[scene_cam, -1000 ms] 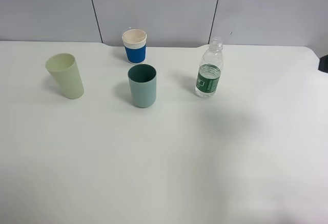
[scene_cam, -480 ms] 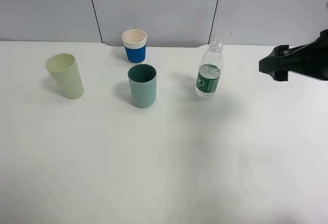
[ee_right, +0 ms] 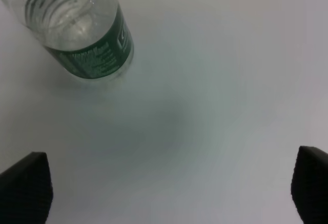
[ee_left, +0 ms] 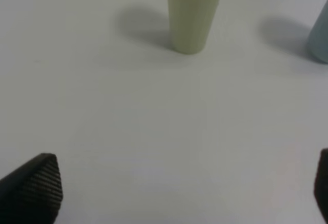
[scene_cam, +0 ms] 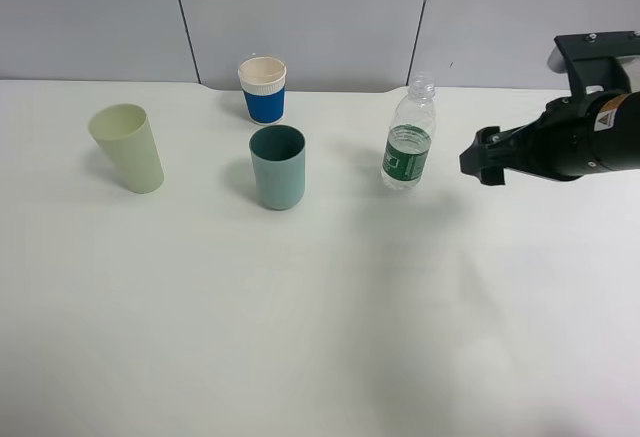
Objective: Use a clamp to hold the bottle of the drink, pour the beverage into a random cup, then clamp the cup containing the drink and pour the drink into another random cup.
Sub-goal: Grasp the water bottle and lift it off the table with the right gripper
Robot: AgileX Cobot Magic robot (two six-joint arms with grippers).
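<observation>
The clear bottle point(scene_cam: 408, 142) with a green label stands uncapped at the table's back right, with clear water point(scene_cam: 400, 179) in it. My right gripper point(scene_cam: 476, 164) hovers just right of it, open and holding nothing. In the right wrist view the bottle point(ee_right: 82, 24) lies ahead of the spread fingertips point(ee_right: 25, 185), apart from them. The teal cup point(scene_cam: 278, 167) stands upright in the middle, and the pale green cup point(scene_cam: 128, 147) at the left. The left wrist view shows my left gripper point(ee_left: 174, 193) open over bare table, short of the pale green cup point(ee_left: 193, 14).
A blue-and-cream cup point(scene_cam: 263, 89) stands behind the teal cup near the back wall. The white table point(scene_cam: 320, 337) stretches bare across the front. The teal cup's side point(ee_left: 320, 34) shows at the edge of the left wrist view.
My right arm has come in from the right edge and moved left toward the bottle. The cups and the bottle have not moved.
</observation>
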